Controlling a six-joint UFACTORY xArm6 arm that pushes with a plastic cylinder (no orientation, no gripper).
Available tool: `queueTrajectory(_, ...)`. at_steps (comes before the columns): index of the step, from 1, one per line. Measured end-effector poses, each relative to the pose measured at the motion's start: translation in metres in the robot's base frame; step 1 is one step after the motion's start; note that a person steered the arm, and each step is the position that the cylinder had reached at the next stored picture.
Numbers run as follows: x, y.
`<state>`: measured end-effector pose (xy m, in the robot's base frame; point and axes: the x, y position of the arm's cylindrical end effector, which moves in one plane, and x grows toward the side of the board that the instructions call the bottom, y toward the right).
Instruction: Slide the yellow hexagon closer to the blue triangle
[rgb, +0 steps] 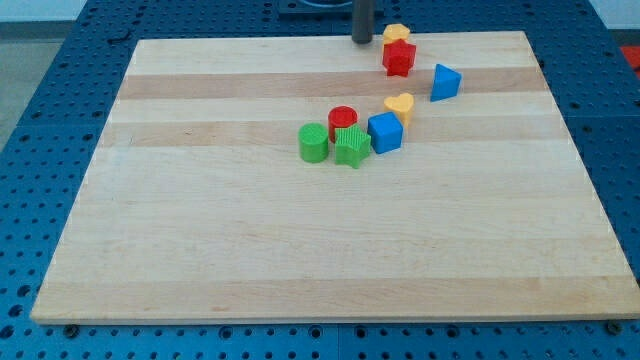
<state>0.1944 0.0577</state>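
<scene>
The yellow hexagon (397, 34) sits near the view's top edge of the board, touching the red block (399, 57) just below it. The blue triangle (446, 82) lies to the lower right of them, apart from both. My tip (362, 40) is at the top of the board, just left of the yellow hexagon with a small gap between them.
A cluster lies mid-board: yellow heart (399, 105), blue cube (385, 132), red cylinder (342, 120), green star (350, 147) and green cylinder (313, 142). The wooden board (300, 250) rests on a blue perforated table.
</scene>
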Motion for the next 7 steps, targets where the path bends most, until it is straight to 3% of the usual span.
queueTrajectory(3, -0.001, 0.094)
queueTrajectory(7, 0.008, 0.062)
